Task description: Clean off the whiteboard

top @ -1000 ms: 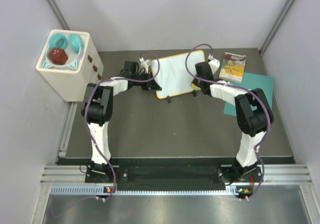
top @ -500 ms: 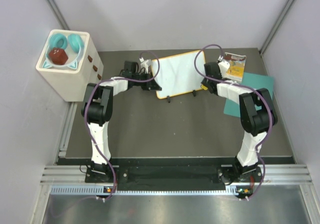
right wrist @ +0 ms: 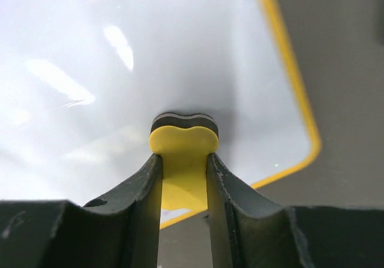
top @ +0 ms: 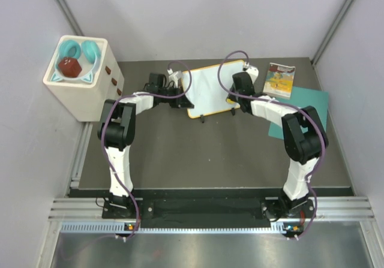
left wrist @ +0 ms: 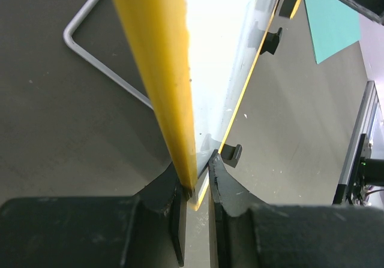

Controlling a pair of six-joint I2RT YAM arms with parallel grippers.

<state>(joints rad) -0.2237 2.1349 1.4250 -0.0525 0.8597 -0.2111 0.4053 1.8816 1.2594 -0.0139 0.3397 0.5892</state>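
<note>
The whiteboard (top: 210, 91), white with an orange-yellow rim and black feet, stands tilted at the back middle of the dark mat. Its face looks blank in the right wrist view (right wrist: 150, 52). My left gripper (top: 183, 97) is shut on the board's left rim (left wrist: 159, 70), the jaws pinching its lower corner (left wrist: 197, 178). My right gripper (top: 234, 95) is shut on a yellow eraser (right wrist: 183, 145) with a dark felt pad. The pad is pressed against the board's face near its lower right corner.
A white box (top: 81, 91) holding teal headphones and a dark red object stands at the back left. A small picture book (top: 279, 79) and a teal sheet (top: 312, 103) lie right of the board. The board's wire stand (left wrist: 102, 70) rests on the mat behind it.
My right gripper swung right past the board's edge toward the book, then came back left onto the board's right side. The left gripper and the board have not moved.
</note>
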